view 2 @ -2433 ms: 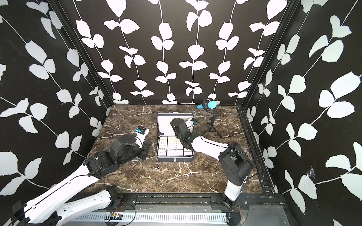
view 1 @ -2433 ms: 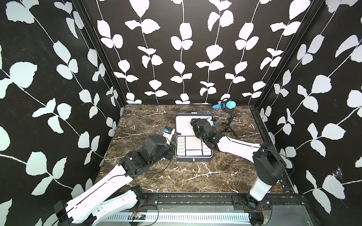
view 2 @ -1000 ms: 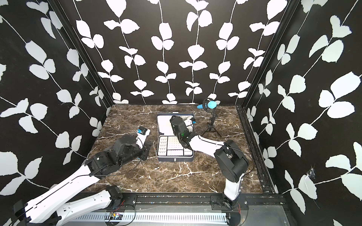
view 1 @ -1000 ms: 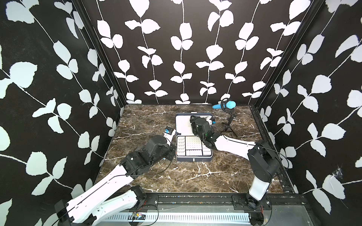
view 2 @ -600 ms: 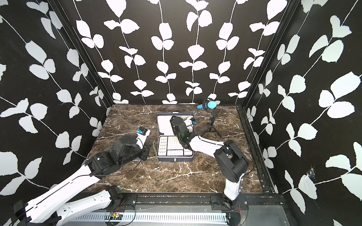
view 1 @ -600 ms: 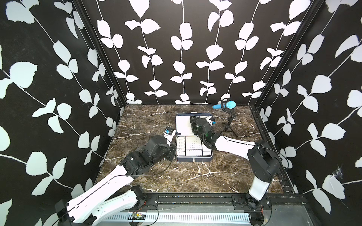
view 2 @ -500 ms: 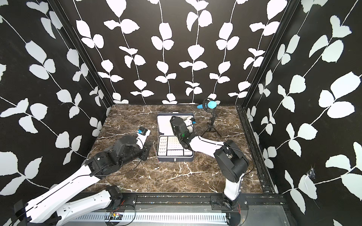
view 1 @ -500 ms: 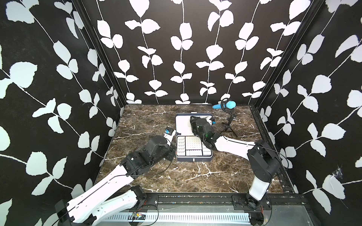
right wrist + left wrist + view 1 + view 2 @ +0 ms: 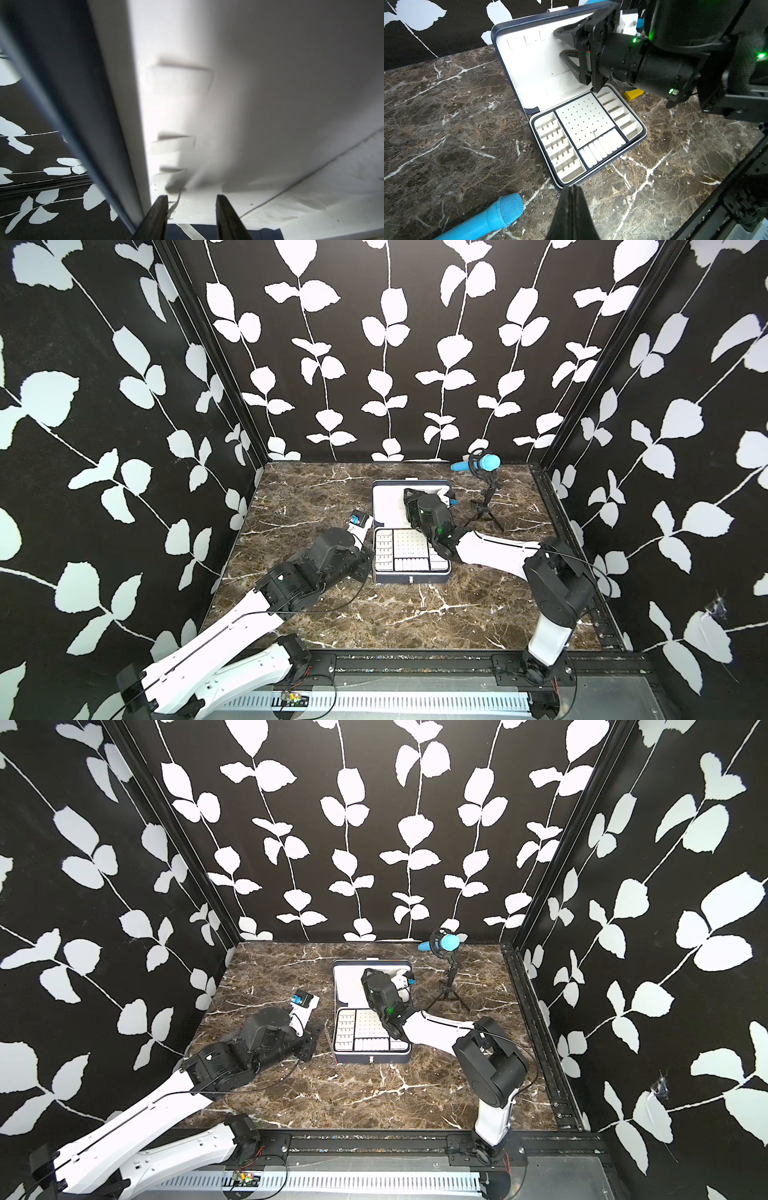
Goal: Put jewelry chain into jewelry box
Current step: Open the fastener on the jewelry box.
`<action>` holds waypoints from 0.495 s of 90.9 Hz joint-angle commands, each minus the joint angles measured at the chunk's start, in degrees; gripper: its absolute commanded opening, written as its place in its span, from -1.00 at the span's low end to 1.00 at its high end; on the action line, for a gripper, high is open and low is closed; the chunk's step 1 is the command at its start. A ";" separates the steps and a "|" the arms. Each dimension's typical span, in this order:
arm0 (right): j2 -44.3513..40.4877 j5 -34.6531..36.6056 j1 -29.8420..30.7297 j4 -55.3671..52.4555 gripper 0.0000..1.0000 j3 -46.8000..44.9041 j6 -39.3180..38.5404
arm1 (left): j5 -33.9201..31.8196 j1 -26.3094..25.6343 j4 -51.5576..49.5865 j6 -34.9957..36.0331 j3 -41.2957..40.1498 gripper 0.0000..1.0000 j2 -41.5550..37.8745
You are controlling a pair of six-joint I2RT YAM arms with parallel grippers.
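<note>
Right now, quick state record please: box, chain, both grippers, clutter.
jewelry box: open, lid raised, no chain seen in the visible compartments
jewelry chain: not clearly visible in any view
left gripper: shut, tip high at the box's front corner, outside it
right gripper: jaws apart, tips close to the lid's white lining
clutter: yellow block beside the box; blue microphone on a tripod behind

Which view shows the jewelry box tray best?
Left wrist view: the jewelry box tray is close and nearly whole. Both top views show it small, partly under the right arm. Right wrist view shows only lid lining.
</note>
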 commanded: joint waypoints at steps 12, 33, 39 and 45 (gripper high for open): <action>0.55 -0.59 0.02 -3.17 -0.28 -1.74 -0.25 | 0.30 -0.05 1.26 -0.19 -0.70 -1.00 -1.00; 1.15 -1.25 0.02 -2.92 -0.43 -2.24 0.23 | 0.28 -0.05 1.22 -0.22 -0.85 -1.00 -1.13; 1.15 -1.26 0.02 -2.83 -0.44 -2.27 0.23 | 0.25 -0.05 1.22 -0.23 -0.85 -1.00 -1.07; 1.09 -1.25 0.02 -3.05 -0.45 -2.12 0.18 | 0.22 -0.05 1.27 -0.22 -0.86 -1.00 -1.05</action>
